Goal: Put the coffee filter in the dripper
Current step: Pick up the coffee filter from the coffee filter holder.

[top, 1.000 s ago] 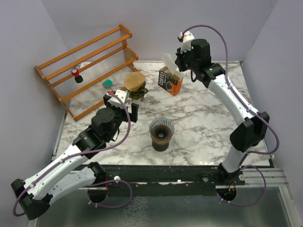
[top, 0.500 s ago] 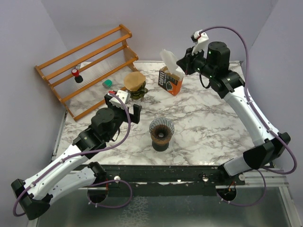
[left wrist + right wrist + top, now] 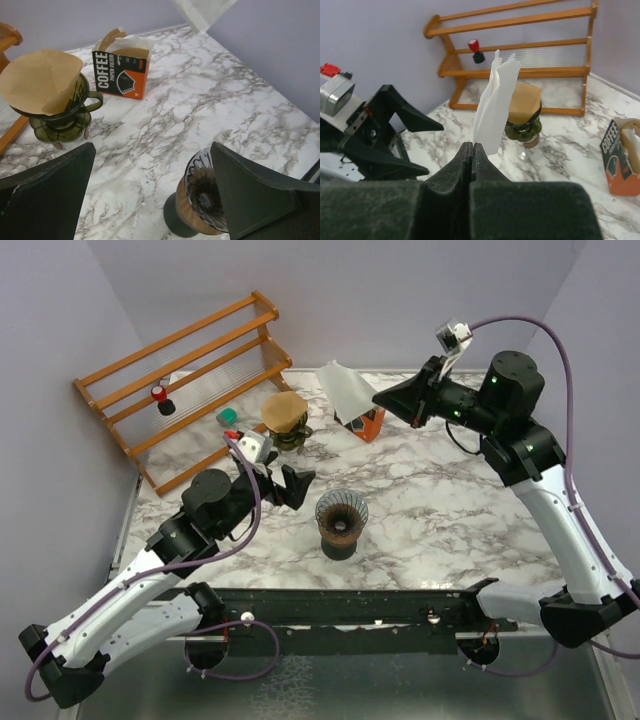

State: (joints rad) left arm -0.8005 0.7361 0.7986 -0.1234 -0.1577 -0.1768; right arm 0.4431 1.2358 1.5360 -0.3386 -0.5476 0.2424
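Coffee filter [image 3: 345, 390] lifted clear, left gripper [image 3: 152, 165] wider

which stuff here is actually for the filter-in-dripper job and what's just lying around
For the job:
- white paper filter, pinched in the right gripper
- empty dripper mid-table
- left gripper, open beside it

Lying about:
- filter box
- green dripper, brown filter already in it
- wooden rack
- red-capped item on the rack
- small green object
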